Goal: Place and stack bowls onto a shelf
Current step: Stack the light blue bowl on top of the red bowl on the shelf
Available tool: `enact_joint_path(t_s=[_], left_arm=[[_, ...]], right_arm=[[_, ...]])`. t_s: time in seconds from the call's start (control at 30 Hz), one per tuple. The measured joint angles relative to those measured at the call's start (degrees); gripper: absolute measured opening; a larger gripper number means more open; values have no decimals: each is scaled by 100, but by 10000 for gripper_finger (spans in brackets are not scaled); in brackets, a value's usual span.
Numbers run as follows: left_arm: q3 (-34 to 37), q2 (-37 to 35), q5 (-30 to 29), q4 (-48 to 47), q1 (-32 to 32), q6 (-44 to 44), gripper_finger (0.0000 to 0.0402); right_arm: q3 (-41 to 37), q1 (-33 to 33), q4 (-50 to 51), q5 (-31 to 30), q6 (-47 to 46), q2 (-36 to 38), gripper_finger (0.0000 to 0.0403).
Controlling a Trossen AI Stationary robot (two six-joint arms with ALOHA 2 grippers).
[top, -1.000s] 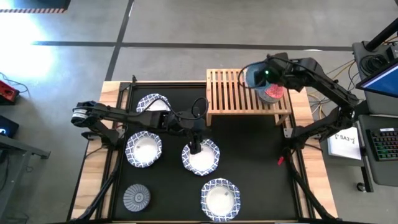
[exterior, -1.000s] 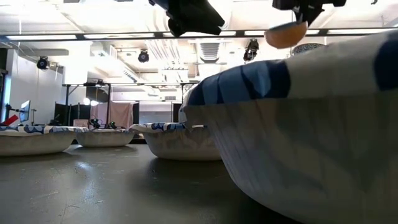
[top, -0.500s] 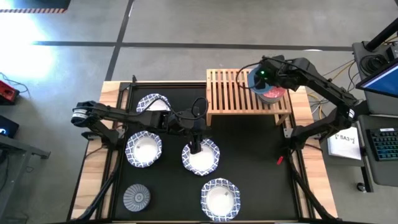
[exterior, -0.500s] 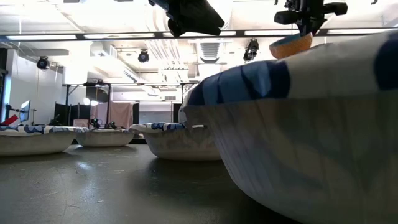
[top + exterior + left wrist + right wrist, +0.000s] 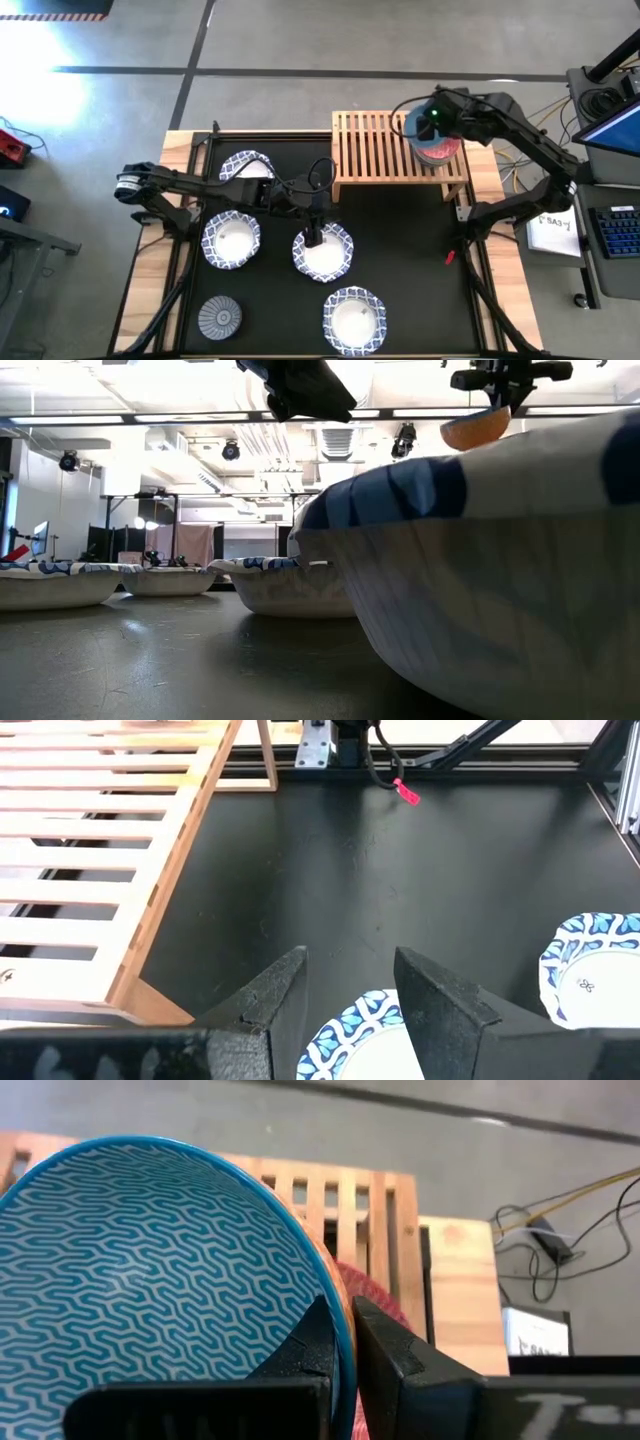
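Because stacking needs alignment, right gripper [image 5: 345, 1342] clamps the light blue bowl [image 5: 150, 1270] by its rim, above the red bowl [image 5: 446, 150] on the shelf [image 5: 375, 150]. Left gripper [image 5: 348, 985], fingers apart, hovers over a white bowl [image 5: 325, 255].

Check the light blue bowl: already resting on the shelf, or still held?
Held. The right end effector is shut on the light blue bowl by its rim, above the red bowl on the shelf.

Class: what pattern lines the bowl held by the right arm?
A light blue geometric zigzag pattern on the bowl, clearest in the right wrist view.
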State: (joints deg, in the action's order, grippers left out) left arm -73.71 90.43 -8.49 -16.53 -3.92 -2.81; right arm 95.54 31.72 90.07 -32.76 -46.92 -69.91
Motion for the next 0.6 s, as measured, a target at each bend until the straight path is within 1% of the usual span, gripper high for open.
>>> enact_joint_path(t_s=[0.3, 0.6], left_arm=[[0, 0, 0, -45, 0, 70, 135], [0, 2, 1, -64, 4, 83, 135]], right_arm=[[-380, 199, -7, 152, 84, 40, 13], [-399, 400, -7, 172, 390, 171, 13]])
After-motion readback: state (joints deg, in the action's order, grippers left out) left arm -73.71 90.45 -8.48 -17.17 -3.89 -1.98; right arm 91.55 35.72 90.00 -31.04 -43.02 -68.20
